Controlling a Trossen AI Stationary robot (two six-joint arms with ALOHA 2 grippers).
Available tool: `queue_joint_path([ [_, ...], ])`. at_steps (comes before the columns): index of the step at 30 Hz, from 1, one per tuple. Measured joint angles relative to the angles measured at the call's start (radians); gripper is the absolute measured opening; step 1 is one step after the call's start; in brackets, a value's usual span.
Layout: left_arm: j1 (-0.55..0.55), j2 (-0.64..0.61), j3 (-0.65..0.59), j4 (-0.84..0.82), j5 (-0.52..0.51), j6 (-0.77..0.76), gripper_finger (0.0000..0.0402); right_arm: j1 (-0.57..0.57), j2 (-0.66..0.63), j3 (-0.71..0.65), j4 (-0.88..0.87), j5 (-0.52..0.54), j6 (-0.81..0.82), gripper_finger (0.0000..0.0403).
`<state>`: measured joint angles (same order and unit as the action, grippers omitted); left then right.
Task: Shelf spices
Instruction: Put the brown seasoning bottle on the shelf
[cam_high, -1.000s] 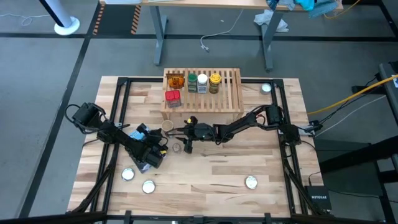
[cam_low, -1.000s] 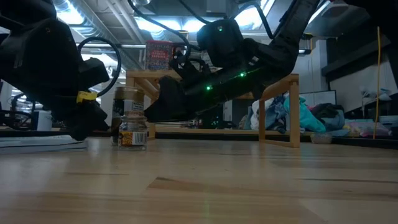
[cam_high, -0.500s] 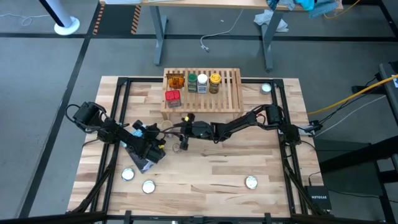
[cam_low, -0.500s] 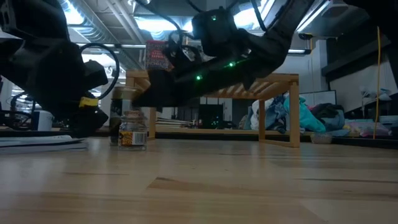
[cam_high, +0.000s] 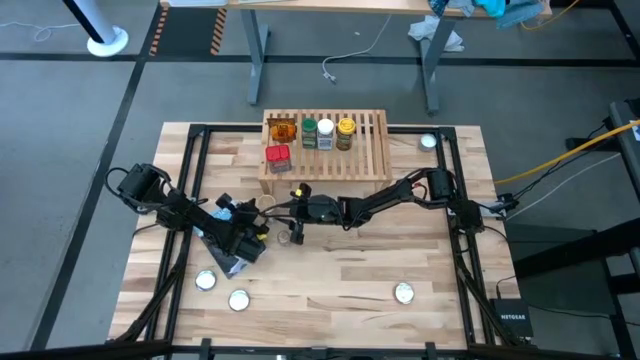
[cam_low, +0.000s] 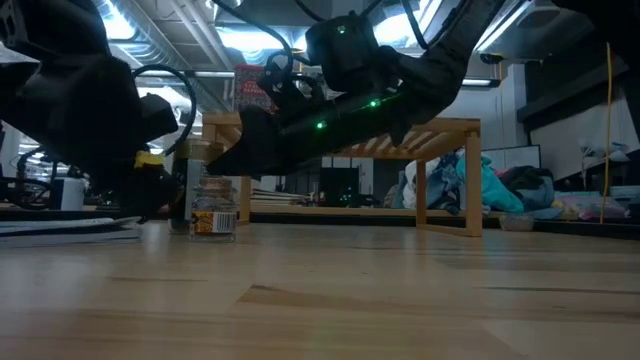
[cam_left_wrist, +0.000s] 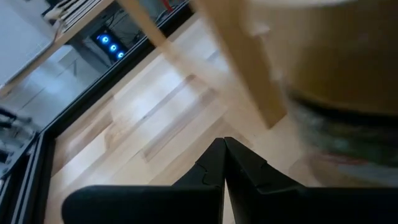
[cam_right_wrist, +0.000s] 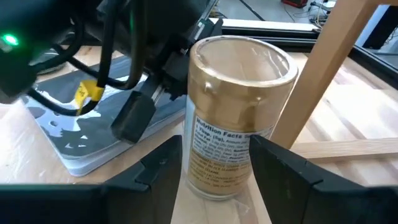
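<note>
Standing upright between your right gripper's (cam_right_wrist: 214, 168) parted fingers, the tan-lidded jar (cam_right_wrist: 233, 118) was on the table just near of the shelf (cam_high: 326, 146), not yet clamped. Your left gripper (cam_left_wrist: 222, 163), fingers together and empty, lay close on its left.

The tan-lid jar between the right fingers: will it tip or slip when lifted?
The tan-lid jar looks rigid with a smooth label, so probably somewhat slippery. Standing taller than wide, it may tip if nudged. The right gripper straddles its upper part; a high grip seems steadier.
</note>
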<state>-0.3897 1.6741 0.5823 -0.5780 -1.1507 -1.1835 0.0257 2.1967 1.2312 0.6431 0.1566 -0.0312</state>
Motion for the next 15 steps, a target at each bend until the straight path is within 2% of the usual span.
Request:
queue_joint_path([
  [8, 0.0, 0.0, -0.002, 0.22, 0.0, 0.291, 0.0, 0.0, 0.0, 0.0, -0.005, 0.017, 0.025, 0.0195],
  [15, -0.002, 0.0, -0.002, 0.282, 0.028, 0.353, 0.0, 0.0, -0.001, 0.002, 0.001, 0.036, 0.026, 0.0195],
])
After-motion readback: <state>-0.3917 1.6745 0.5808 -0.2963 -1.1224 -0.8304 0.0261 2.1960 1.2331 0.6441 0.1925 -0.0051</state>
